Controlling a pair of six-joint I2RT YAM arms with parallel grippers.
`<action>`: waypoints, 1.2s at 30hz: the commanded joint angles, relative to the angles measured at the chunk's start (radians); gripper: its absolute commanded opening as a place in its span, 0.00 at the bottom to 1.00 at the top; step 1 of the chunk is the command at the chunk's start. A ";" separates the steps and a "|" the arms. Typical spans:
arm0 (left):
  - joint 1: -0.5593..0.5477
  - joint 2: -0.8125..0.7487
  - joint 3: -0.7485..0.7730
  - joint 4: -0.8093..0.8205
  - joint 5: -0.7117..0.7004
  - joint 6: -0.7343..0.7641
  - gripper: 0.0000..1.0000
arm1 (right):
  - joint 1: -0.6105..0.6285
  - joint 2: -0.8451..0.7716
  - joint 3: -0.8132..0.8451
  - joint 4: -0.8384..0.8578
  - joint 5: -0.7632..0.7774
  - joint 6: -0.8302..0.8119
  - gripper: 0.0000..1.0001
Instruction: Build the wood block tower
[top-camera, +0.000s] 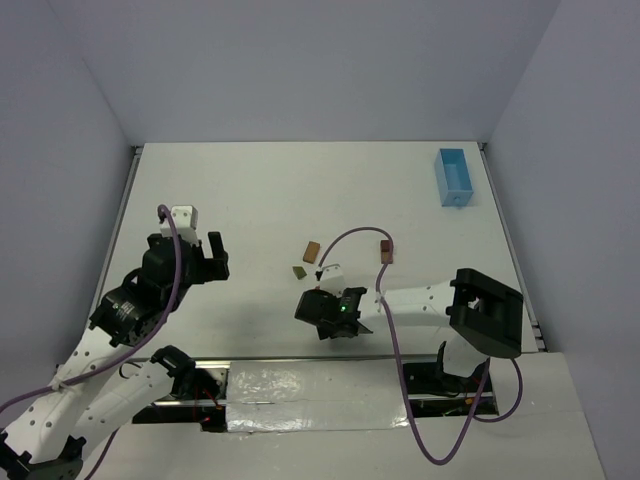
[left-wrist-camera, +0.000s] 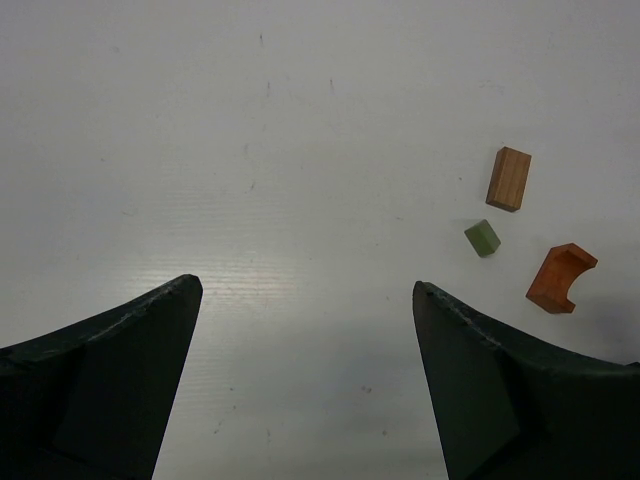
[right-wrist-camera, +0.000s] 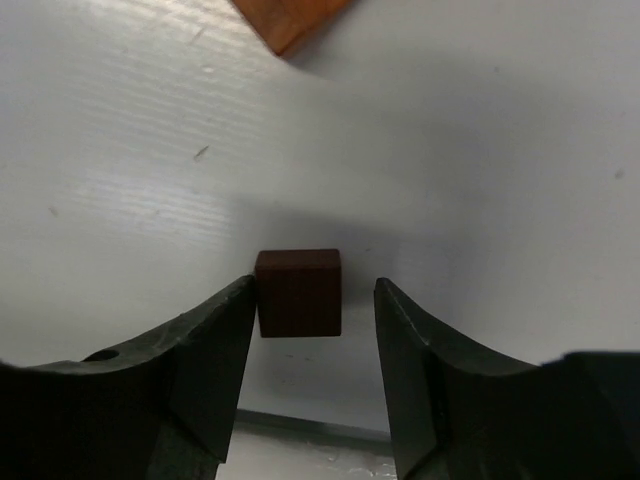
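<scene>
Evidently no stacking done: I see tan block (left-wrist-camera: 509, 178), olive block (left-wrist-camera: 482, 238), orange arch (left-wrist-camera: 561, 278) lying apart on surface (left-wrist-camera: 300, 120). Right end effector (right-wrist-camera: 314, 300) straddles brown cube (right-wrist-camera: 298, 290), jaws apart, unclamped; left end effector (left-wrist-camera: 305, 290) wide apart, empty

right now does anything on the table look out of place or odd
Nothing looks damaged or spilled. The only oddity: no tower stands yet. The tan block, green block and orange arch lie loose and apart, and a dark brown cube sits unstacked.
</scene>
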 joint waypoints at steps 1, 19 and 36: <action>-0.003 0.006 -0.005 0.027 0.002 0.014 0.99 | -0.002 -0.032 -0.027 0.067 -0.026 0.019 0.58; -0.003 0.009 -0.006 0.027 0.004 0.014 1.00 | -0.019 -0.085 -0.006 0.035 0.017 -0.013 0.38; -0.003 0.016 -0.006 0.030 0.010 0.016 1.00 | -0.582 -0.286 -0.064 0.078 -0.090 -0.352 0.38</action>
